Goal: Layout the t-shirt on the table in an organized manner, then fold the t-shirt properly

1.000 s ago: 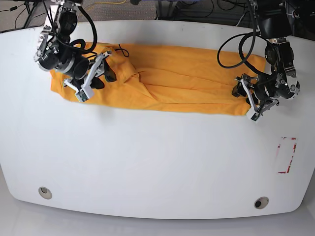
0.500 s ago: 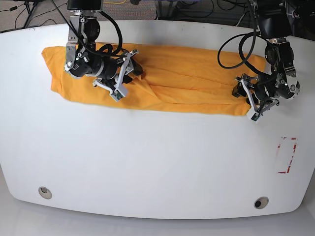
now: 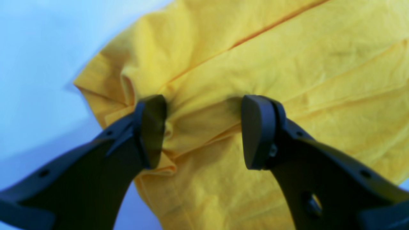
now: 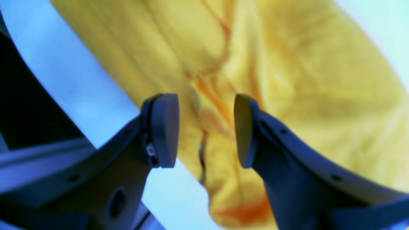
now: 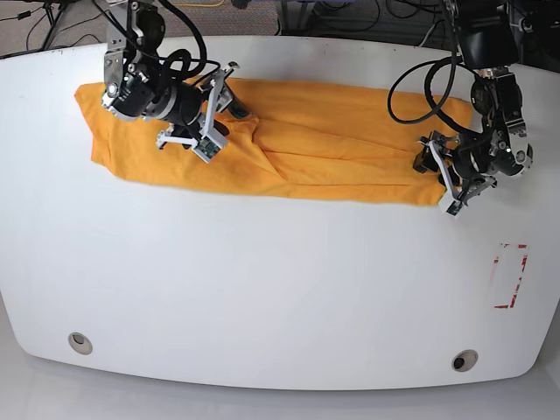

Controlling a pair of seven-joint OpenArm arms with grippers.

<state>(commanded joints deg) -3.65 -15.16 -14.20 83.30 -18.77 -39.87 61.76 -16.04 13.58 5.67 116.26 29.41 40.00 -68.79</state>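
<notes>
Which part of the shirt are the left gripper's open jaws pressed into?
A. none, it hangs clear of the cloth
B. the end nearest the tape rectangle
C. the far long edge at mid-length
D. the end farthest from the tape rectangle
B: the left gripper sits on the shirt end beside the tape rectangle, cloth bunched between its pads.

Black cables [image 5: 350,17] trail across perhaps grey carpet behind

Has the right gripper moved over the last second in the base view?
Yes. The right gripper has travelled rightward and slightly up along the t-shirt, away from the table's left edge.
</notes>
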